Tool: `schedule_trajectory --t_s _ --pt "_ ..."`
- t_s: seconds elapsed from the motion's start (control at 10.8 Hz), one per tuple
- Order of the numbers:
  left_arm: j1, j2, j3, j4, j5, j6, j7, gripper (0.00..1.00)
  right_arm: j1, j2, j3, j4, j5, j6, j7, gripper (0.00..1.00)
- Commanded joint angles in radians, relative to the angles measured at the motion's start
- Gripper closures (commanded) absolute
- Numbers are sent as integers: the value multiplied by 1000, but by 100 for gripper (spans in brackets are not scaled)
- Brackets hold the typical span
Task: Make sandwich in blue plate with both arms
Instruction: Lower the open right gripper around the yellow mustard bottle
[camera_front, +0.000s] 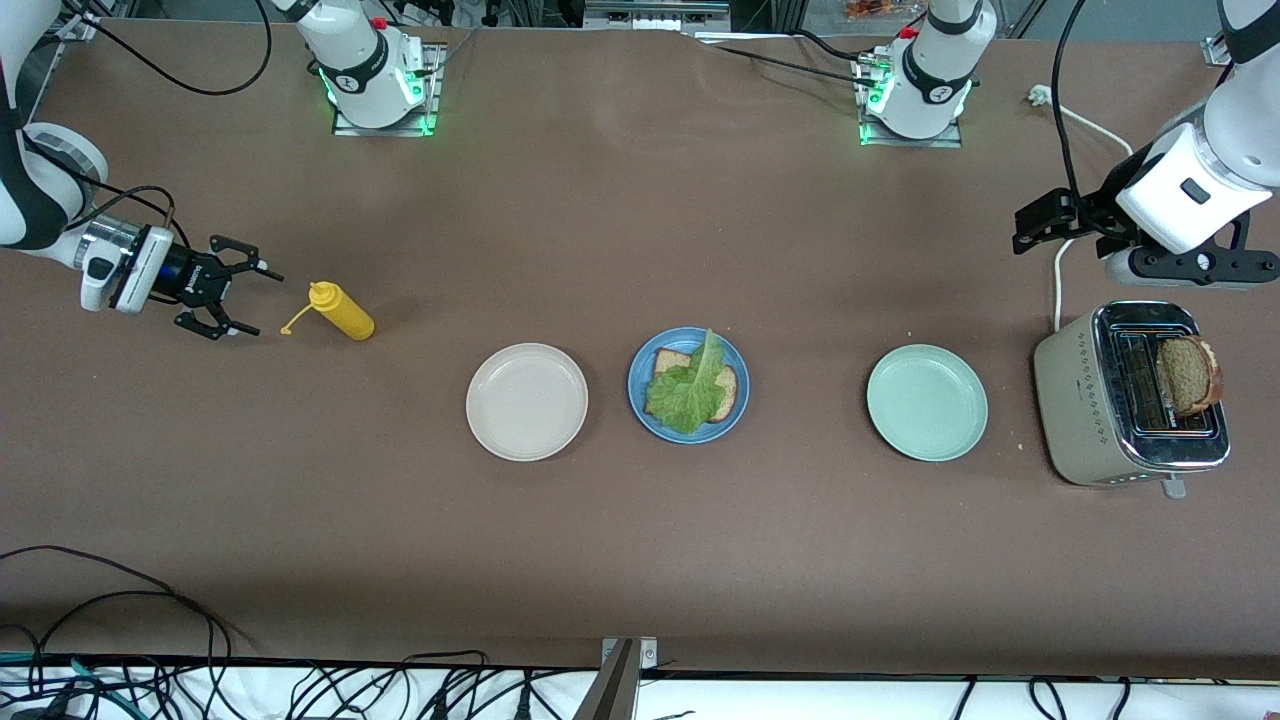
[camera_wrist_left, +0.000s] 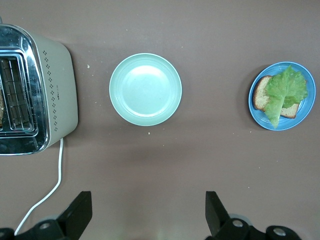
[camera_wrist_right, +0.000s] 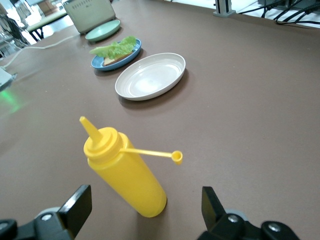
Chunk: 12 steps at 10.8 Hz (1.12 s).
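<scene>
At this point you had the sandwich about half built: the blue plate (camera_front: 640, 400) sat in the middle of the table, between the cream plate (camera_front: 527, 402) and the pale green plate (camera_front: 927, 402), and on it lay one slice of bread (camera_front: 722, 392) with the lettuce leaf (camera_front: 688, 390) draped over it, the leaf's tip reaching past the rim. What you still lacked was the top slice, and that slice (camera_front: 1188, 375) stood up out of the toaster (camera_front: 1075, 400) at the left arm's end of the table, not yet touched. Your left gripper (camera_front: 1035, 225) hung in the air over the table just beside the toaster, a little toward the bases, with its jaws spread wide and nothing between them. Your right gripper (camera_front: 240, 298) was at the right arm's end, low beside the yellow squeeze bottle (camera_front: 343, 311), its fingers likewise wide apart and empty; the bottle stood upright with its cap hanging open on the tether, and the fingers flanked it without touching it. By my reading, the remaining work was to lift the slice from the toaster, carry it over the green plate and set it on the lettuce; whether sauce was meant to go on first, you could not tell from this alone.
</scene>
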Motion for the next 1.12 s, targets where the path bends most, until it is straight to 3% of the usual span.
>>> schedule_trajectory --t_s 0.0,0.74,1.02 --pt "6 7 -3 21 9 -2 7 0 -30 67 0 11 68 -59 -98 2" --pt "4 7 -3 22 9 0 7 0 -34 214 9 49 166 -122 -187 2" --pt "1 7 -3 22 9 0 7 0 -30 231 44 52 208 -128 -187 2"
